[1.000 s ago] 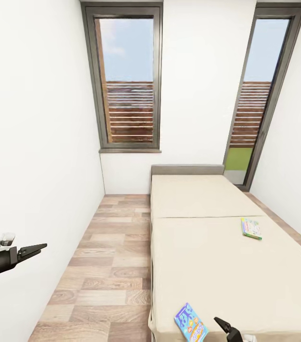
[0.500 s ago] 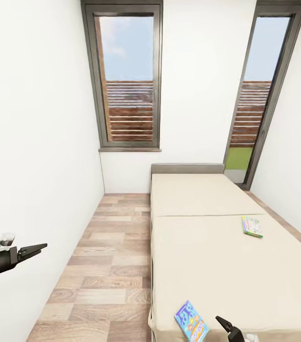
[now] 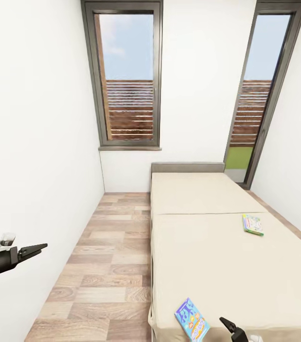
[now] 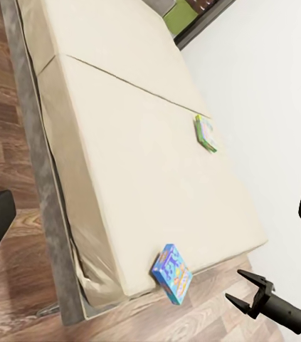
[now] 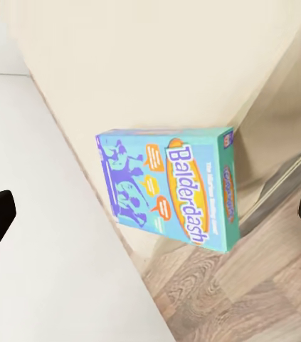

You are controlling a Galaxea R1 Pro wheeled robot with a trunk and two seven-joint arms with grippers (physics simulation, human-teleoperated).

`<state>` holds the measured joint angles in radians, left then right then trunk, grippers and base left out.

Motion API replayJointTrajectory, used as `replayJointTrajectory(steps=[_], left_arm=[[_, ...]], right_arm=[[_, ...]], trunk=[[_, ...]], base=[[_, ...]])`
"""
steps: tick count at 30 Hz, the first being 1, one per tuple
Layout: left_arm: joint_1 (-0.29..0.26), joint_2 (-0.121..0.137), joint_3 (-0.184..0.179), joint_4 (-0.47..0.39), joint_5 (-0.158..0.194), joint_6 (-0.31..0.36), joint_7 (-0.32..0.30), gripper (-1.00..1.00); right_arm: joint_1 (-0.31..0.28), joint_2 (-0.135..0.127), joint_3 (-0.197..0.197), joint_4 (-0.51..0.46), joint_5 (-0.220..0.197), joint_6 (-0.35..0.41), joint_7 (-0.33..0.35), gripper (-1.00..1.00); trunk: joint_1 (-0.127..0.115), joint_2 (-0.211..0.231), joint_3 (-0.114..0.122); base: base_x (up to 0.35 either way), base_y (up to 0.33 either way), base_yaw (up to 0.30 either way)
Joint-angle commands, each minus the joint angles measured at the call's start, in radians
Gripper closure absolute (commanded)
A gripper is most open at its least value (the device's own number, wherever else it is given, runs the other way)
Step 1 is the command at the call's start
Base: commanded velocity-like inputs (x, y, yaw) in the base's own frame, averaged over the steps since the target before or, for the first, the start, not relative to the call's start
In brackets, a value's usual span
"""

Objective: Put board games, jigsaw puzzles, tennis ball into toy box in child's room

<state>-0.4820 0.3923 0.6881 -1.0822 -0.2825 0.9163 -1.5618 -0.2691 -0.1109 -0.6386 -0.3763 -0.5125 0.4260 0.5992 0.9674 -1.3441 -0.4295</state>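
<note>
Blue board game (image 3: 192,319) just beside right end effector (image 3: 228,326).

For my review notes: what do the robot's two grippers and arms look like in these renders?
Both are matte black. The left gripper tapers to slim pointed fingers on a thick dark cylindrical forearm, with a small pale grey-white block mounted above it. The right gripper has two short pointed black fingers on a dark round wrist with a whitish end. No cables or markings visible.

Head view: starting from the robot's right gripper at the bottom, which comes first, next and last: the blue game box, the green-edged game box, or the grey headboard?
1. The blue game box, at the bed's near corner, just left of the right gripper.
2. The green-edged game box, farther up the mattress, near its right edge.
3. The grey headboard, at the bed's far end, against the wall.
</note>
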Motion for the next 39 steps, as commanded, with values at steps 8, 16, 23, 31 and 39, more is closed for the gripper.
replayJointTrajectory(steps=[8, 16, 23, 31, 39], left_arm=[[-0.001, -0.002, 0.001, -0.001, -0.010, 0.010, -0.009, -1.00], [-0.008, -0.002, -0.008, -0.001, -0.010, 0.031, -0.009, -1.00], [-0.013, 0.000, -0.010, -0.001, -0.010, 0.073, -0.009, -1.00], [-0.015, -0.003, -0.012, 0.001, -0.010, 0.085, -0.009, -1.00], [-0.016, -0.002, -0.019, 0.001, -0.010, 0.088, -0.009, -1.00]], right_arm=[[-0.001, 0.004, -0.007, 0.000, 0.000, -0.036, -0.016, -1.00], [-0.001, -0.004, -0.005, 0.001, 0.006, -0.074, -0.010, -1.00], [-0.001, -0.002, 0.002, 0.001, 0.011, -0.079, -0.005, -1.00], [-0.001, 0.005, 0.006, 0.000, 0.013, -0.081, -0.003, -1.00], [-0.001, 0.000, 0.005, 0.000, 0.010, -0.077, -0.002, -1.00]], trunk=[[0.031, -0.057, -0.026], [0.061, -0.113, -0.051], [0.088, -0.162, -0.073], [0.119, -0.218, -0.098], [0.150, -0.274, -0.123]], base=[[0.000, 0.000, 0.000], [0.000, 0.000, 0.000], [0.000, 0.000, 0.000], [0.000, 0.000, 0.000], [0.000, 0.000, 0.000]])
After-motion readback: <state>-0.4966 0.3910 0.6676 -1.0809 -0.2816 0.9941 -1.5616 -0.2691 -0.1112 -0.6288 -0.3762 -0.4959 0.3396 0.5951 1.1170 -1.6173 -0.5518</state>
